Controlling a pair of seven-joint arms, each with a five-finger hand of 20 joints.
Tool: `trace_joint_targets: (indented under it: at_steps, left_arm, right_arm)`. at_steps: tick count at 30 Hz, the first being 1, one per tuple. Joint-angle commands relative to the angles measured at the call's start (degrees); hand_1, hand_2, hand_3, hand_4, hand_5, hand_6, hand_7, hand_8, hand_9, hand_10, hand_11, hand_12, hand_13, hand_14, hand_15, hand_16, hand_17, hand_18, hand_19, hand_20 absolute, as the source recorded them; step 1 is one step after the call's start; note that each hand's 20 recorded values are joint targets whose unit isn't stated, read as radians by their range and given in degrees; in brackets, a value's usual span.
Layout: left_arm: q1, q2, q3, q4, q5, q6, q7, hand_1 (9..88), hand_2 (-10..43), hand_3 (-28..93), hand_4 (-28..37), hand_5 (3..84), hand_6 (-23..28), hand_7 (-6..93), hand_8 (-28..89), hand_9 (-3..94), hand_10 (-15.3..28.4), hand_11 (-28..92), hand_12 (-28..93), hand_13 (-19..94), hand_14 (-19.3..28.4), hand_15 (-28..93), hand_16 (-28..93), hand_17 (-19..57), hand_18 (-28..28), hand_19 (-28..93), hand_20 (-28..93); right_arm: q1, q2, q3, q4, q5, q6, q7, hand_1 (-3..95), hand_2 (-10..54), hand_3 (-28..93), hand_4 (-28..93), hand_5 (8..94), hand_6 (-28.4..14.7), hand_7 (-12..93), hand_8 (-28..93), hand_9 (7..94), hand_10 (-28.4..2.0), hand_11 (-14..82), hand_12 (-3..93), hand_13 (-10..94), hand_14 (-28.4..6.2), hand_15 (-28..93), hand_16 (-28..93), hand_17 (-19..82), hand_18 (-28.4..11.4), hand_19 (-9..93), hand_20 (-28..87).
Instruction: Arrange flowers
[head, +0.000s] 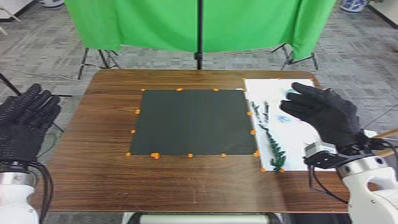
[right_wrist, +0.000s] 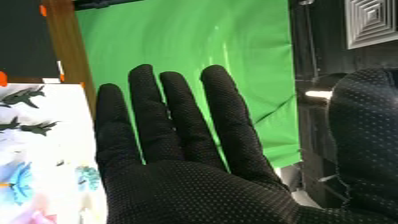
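Nearest the wrist camera, the right hand (head: 330, 115) is wide, its gloved fingers straight and the thumb well apart, the thumb cut off by the picture's edge. In the head view it is over the white sheet (head: 266, 87), hiding part of it. On that sheet, by the tabletop's right side, lie dark green stems (head: 276, 150) and a pale blue flower (head: 284, 119); more blue just beyond the fingers is too small to make out. The wrist view shows a pink flower (right_wrist: 40, 218) on the sheet, cut off at the border. The left hand (head: 28, 120) is only partly open, fingers straight, beside the tabletop (head: 93, 155), its outer side near the frame's edge. Beside the sheet, a dark square mat (head: 191, 122) lies on the brown wood, small orange spots (head: 155, 155) along its edges. Beyond, green cloth (head: 147, 25) hangs behind a black pole (head: 200, 35) above grey flooring (head: 53, 55). Blue-and-white vases (head: 354, 5) are cropped at the top.
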Motion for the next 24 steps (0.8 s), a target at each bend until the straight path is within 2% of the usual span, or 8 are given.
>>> trace_joint_targets:
  at_steps: [1,3,6,9,12,19,21,24]
  left_arm:
    - [1.2,-0.51,0.21,-0.1,-0.54,1.1,-0.2,27.7,12.1,75,-23.7,45.8,9.1,5.7,-8,38.4,13.7,13,10,29,13.8,27,-6,-1.9,13.2,27,14]
    - [0.7,-0.5,0.55,0.03,-1.01,0.99,-0.25,27.8,12.1,75,-23.7,45.8,9.2,5.7,-8,38.5,13.7,13,10,29,13.8,27,-6,-2.0,13.3,27,14]
    - [1.0,-0.46,0.22,-0.3,0.02,0.02,0.06,27.8,12.1,75,-23.7,45.8,9.1,5.7,-8,38.4,13.7,13,10,29,13.8,27,-6,-2.0,13.3,27,14]
    - [1.1,-0.69,0.07,-0.45,-0.15,0.21,0.24,27.8,12.1,75,-23.7,45.8,9.1,5.7,-8,38.4,13.7,13,10,29,13.8,27,-6,-1.9,13.3,27,14]
    - [1.5,-0.75,0.09,-0.48,-0.1,0.21,0.17,27.8,12.1,75,-23.7,45.8,9.1,5.8,-8,38.6,13.8,14,10,29,13.8,27,-6,-2.0,13.3,27,14]
    - [1.3,-0.51,0.42,-0.12,-0.47,0.63,0.65,27.9,12.2,75,-23.7,45.9,9.2,5.6,-8,38.7,13.8,14,10,29,13.7,27,-6,-2.0,13.4,27,14]
    - [1.1,-0.37,0.42,0.01,-0.15,0.45,0.56,27.9,12.3,75,-23.8,45.9,9.2,5.6,-8,38.7,13.7,14,10,29,13.8,27,-6,-2.0,13.3,27,14]
    - [1.4,-0.47,1.0,0.08,-0.94,1.44,0.37,28.1,12.4,74,-23.9,45.9,9.2,5.8,-7,38.7,13.8,14,10,29,13.7,27,-6,-2.0,13.3,27,14]
  right_arm:
    - [-1.2,2.7,-3.3,-3.6,-13.3,11.0,3.5,19.0,-1.8,78,-22,46.9,-4.0,16,-10,46.2,-16.9,6.3,16.6,40,-15.9,15,24,13,-19.6,26,19]
    - [-1.3,2.6,-2.0,-4.0,-13.9,8.8,4.3,19.9,-2.0,79,-22,47.5,-4.4,18,-11,45.5,-18.0,7.0,16.3,39,-16.3,17,24,13,-19.7,28,19]
    - [-1.4,3.3,-2.1,-5.3,-21.6,8.6,7.9,20.5,-3.1,78,-22,46.9,-4.8,17,-11,44.5,-18.3,7.4,16.0,37,-17.1,19,22,12,-20.0,30,19]
    - [-1.8,4.8,-2.7,-6.3,-33.1,5.8,10.0,21.3,-5.1,78,-22,45.6,-6.0,16,-11,43.1,-19.3,7.8,15.8,35,-18.3,21,20,12,-20.7,34,19]
    - [-2.2,6.1,-5.0,-8.2,-39.9,9.7,18.1,23.5,-7.1,76,-21,44.4,-7.0,16,-11,42.4,-20.5,8.4,15.7,35,-19.7,25,18,11,-21.8,40,19]
    - [-1.0,10.0,-12.5,-6.6,-57.2,11.4,21.0,30.6,-9.5,73,-23,46.1,-9.7,14,-10,42.8,-23.1,10.0,14.7,34,-22.3,31,13,11,-23.9,50,17]
    - [-1.3,10.0,-13.1,-6.7,-61.4,8.7,20.7,32.3,-9.5,73,-25,46.7,-10.2,13,-10,42.7,-23.1,10.1,15.1,34,-22.3,31,13,11,-24.4,51,17]
    - [-1.1,10.5,-14.7,-5.9,-66.9,5.5,20.7,32.0,-9.5,74,-28,48.5,-11.5,12,-9,45.8,-23.4,13.7,18.0,36,-21.7,40,16,14,-25.4,58,20]
